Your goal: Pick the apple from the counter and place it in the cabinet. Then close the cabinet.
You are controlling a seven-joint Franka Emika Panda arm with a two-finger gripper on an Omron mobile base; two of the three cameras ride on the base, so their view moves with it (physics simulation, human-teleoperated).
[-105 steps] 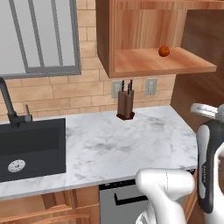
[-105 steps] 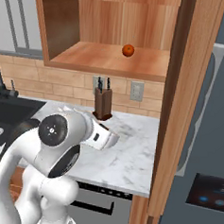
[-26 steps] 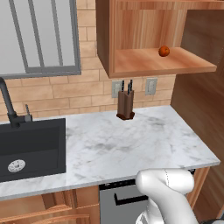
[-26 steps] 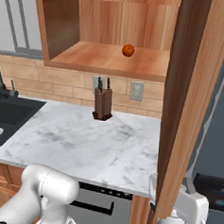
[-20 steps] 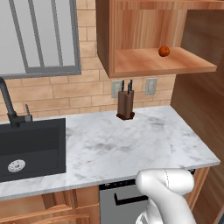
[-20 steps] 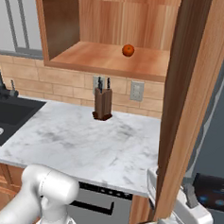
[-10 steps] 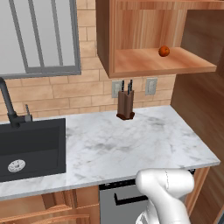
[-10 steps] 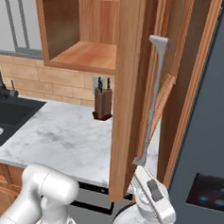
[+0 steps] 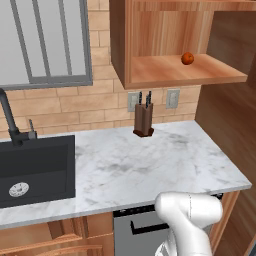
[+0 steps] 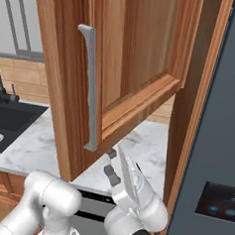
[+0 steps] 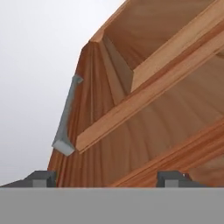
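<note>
apple (image 9: 187, 58) inside cabinet (image 9: 170, 75), above counter (image 9: 150, 165)

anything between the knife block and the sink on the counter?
No. In the left base view the marble counter runs bare from the knife block to the black sink; nothing stands on that stretch.

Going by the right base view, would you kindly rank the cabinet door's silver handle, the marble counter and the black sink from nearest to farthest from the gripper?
1. Silver handle: its lower end hangs just above-left of the gripper.
2. Counter: behind and left.
3. Sink: far left edge.
</note>
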